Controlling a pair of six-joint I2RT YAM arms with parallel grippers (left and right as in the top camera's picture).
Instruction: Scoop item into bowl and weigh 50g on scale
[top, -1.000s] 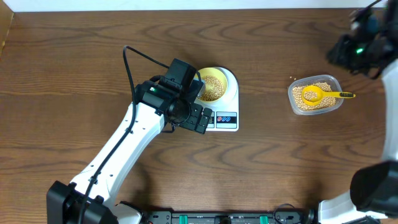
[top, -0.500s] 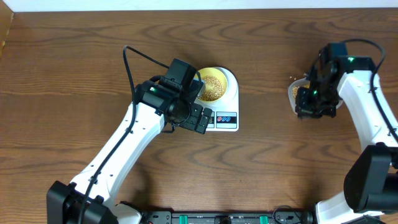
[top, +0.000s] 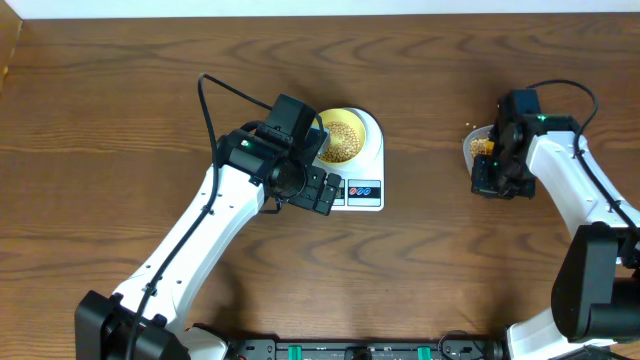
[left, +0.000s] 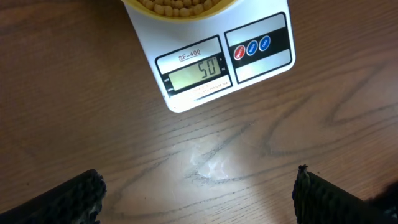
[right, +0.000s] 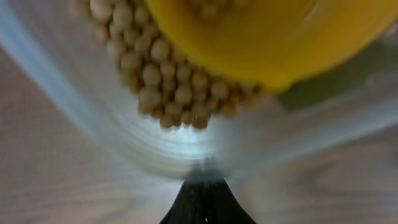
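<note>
Sees the right gripper (right: 206, 199), fingers pressed together, now swung in low over the tub (top: 470, 143) and scoop (right: 261, 37) near the right edge of the desk (top: 120, 100), with the left gripper (left: 199, 199) wide apart by the scale (left: 205, 68) mid-desk, the bowl (top: 345, 111) of beans (top: 340, 135) on it showing 50, so weighing looks done.

**Filled bowl on scale, display at 50**

A small, round, pale yellow-cream bowl (top: 357, 118) is seated upright on the round platform of a white rounded-rectangular digital kitchen scale (top: 373, 150). The bowl is filled with small round tan-beige beans (top: 340, 135). "50" is shown on the grey display (left: 198, 73), beside red and blue buttons (left: 252, 47). More beans are held in a clear plastic tub (right: 93, 137), well to the right.
</note>
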